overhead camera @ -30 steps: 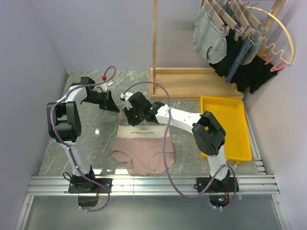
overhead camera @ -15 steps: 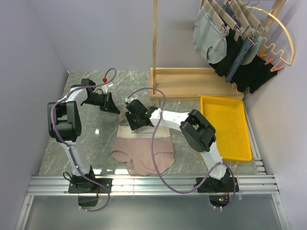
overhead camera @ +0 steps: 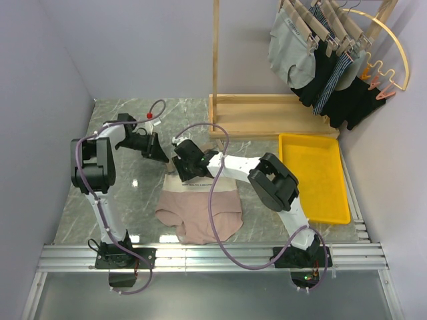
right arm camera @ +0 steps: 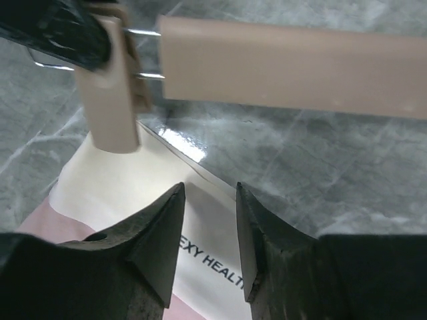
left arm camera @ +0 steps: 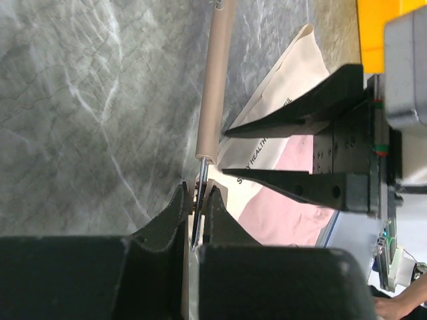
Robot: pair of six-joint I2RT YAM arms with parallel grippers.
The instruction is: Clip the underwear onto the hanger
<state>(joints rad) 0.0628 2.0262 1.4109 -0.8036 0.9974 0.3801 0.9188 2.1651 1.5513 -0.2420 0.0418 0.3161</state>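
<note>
**Right wrist view: clip poised at the waistband's corner**

From where I stand, the underwear (overhead camera: pixel 200 213) lies flat on the bench (overhead camera: pixel 133 193) in front of both arms. Its cream waistband (right arm camera: pixel 100 177) is on the far side, with the long edge running left to right. The hanger (right arm camera: pixel 293 67) is held up off the marble just beyond that edge. Its wooden bar runs roughly along the waistband, swung a little away from it. One end clip (right arm camera: pixel 107 100) hangs down over the waistband's left corner. I can't make out whether the clip's tip touches the cloth or whether its mouth is parted.

The left hand (left arm camera: pixel 198 200) is pinched tight on the thin metal wire at that end of the bar — fingers closed, with just the wire between them. The right hand (right arm camera: pixel 209 193) is the one nearer the cloth. It points down at the waistband just to the right of the clip. Its fingers stand a modest gap apart with nothing between them that I can see, and the printed lettering shows underneath.

So the coming move turns on one short relation — the waistband's edge lies just under the clip, and the free hand sits right beside it. My guess is that the right hand has to nip the edge and lift it into the clip's mouth while the left keeps the hanger steady. The likely slips are catching only the top layer of cloth or knocking the clip aside on the way up.
</note>
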